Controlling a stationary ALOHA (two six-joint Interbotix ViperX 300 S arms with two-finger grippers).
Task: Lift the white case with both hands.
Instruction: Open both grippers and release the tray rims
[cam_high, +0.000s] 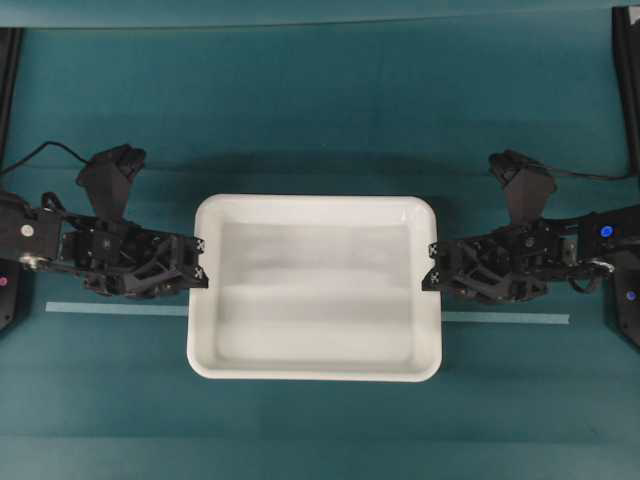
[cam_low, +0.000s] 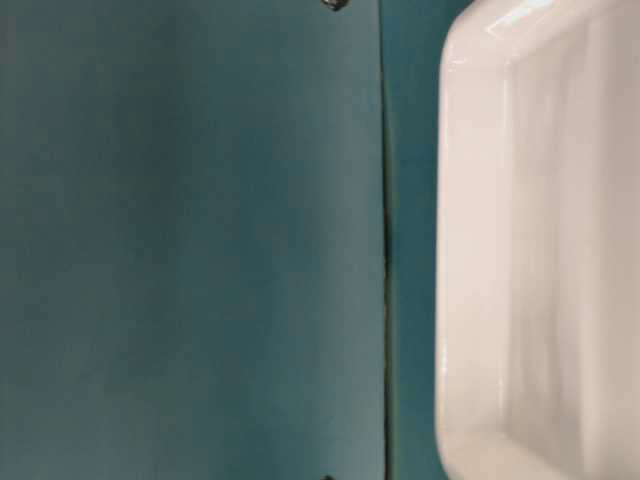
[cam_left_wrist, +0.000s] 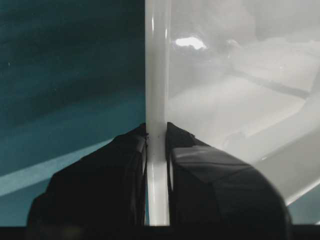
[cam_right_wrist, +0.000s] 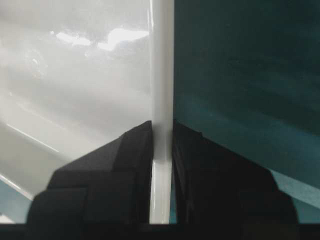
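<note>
Two tools pinch the white case (cam_high: 315, 290) w/ its long way between them: left tool (cam_high: 203, 259) on left rim, right tool (cam_high: 432, 266) on right rim.

both arms reach inward, left gripper (cam_high: 203, 259) and right gripper (cam_high: 432, 267) clamped shut.

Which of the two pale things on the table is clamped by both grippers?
The white case: the left gripper and right gripper pinch its rim. The thin pale tape strip lies flat, untouched.
</note>
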